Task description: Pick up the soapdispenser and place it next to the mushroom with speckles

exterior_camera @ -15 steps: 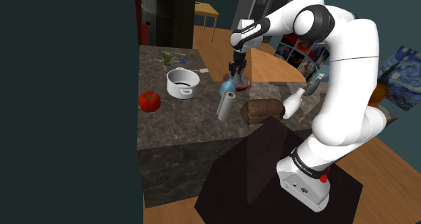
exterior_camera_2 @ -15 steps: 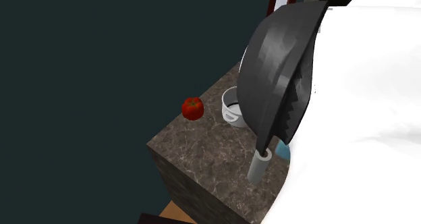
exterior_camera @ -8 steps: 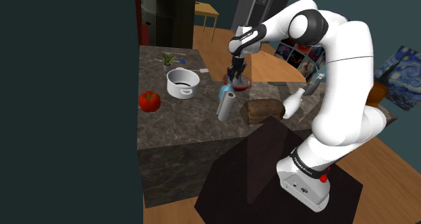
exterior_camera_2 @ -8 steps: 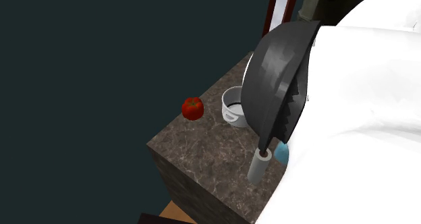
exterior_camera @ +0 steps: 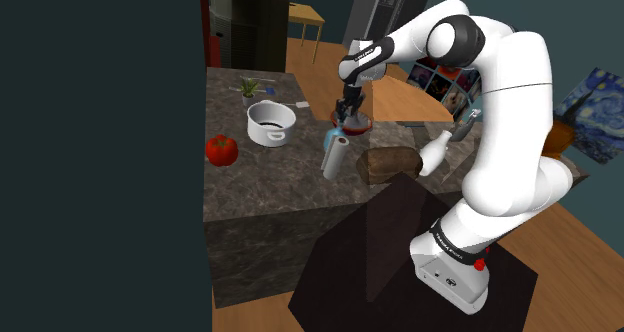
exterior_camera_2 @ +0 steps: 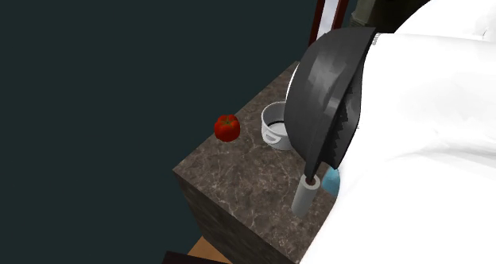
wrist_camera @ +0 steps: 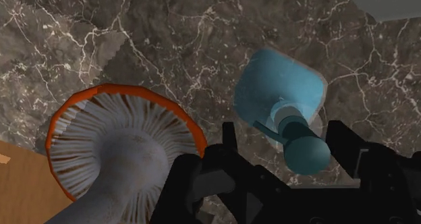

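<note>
- Jaws stand apart, straddling the pump top of the blue soap dispenser; I grip nothing that I can see.
- The dispenser stands upright on the marbled bench, just beside the orange-capped mushroom lying upside down; speckles hidden from me.
- I judge the placing all but done: next I should rise straight, clear of the pump.

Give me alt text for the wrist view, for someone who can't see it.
A blue soap dispenser stands inside the open black gripper, not clasped. Beside it, a mushroom with an orange-red rim lies gills-up on the dark marbled counter.
</note>
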`<move>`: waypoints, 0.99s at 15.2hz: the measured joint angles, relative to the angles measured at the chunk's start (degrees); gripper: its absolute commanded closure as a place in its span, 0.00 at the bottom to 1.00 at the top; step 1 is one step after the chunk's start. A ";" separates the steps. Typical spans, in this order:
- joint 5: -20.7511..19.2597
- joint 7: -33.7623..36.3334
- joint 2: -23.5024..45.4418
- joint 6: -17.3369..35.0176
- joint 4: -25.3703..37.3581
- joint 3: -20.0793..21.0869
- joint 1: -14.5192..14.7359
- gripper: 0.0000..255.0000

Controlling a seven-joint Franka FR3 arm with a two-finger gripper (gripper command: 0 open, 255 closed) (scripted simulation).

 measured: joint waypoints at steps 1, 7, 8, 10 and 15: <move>0.00 0.00 0.00 0.00 0.01 0.00 0.00 0.00; 0.04 0.02 -1.65 -1.41 -0.24 0.05 0.15 0.00; 0.08 -0.11 -2.45 -2.58 0.19 0.08 0.16 0.00; 0.15 -0.08 -3.91 -4.33 0.49 0.15 0.34 0.00; 0.17 -0.10 -4.30 -5.02 0.73 0.16 0.38 0.00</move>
